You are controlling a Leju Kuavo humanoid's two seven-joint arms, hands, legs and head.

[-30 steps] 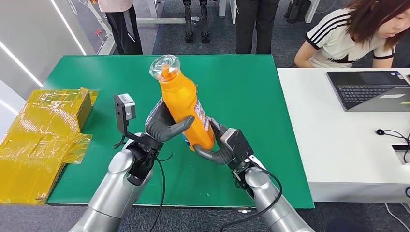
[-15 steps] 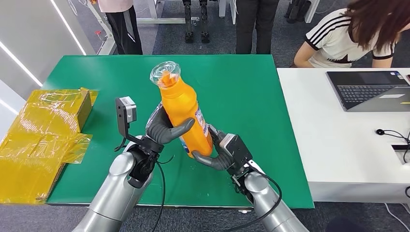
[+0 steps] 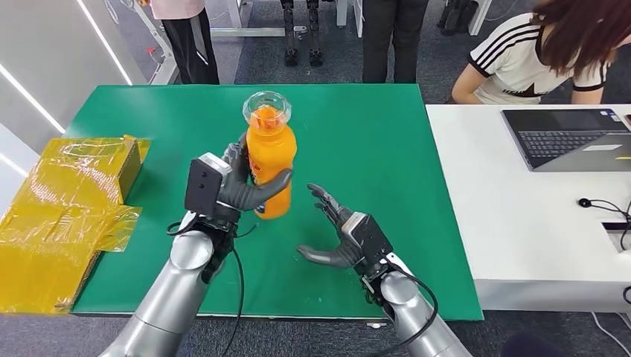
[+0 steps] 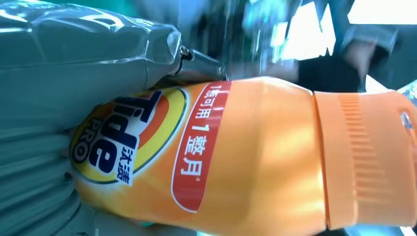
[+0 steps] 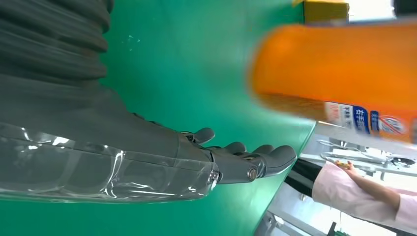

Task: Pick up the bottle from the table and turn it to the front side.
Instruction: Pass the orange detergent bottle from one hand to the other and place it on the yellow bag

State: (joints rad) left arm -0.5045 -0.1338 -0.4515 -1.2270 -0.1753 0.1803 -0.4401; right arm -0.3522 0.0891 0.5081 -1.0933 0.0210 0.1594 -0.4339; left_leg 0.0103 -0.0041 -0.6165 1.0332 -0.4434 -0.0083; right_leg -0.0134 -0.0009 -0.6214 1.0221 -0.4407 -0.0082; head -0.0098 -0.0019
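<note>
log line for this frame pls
left hand: holds orange Tide bottle upright | right hand: open, apart from bottle | green table

The left hand (image 3: 242, 187) is raised over the table, fingers and thumb wrapped around the orange bottle (image 3: 269, 160), which it holds upright; its silver forearm runs down toward 7 o'clock. The right hand (image 3: 344, 238), at 4 o'clock from the left, is apart from the bottle, palm facing it, fingers spread and holding nothing.

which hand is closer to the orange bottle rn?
Left. The left hand grips the orange bottle around its body; the right hand is open beside it, not touching.
</note>
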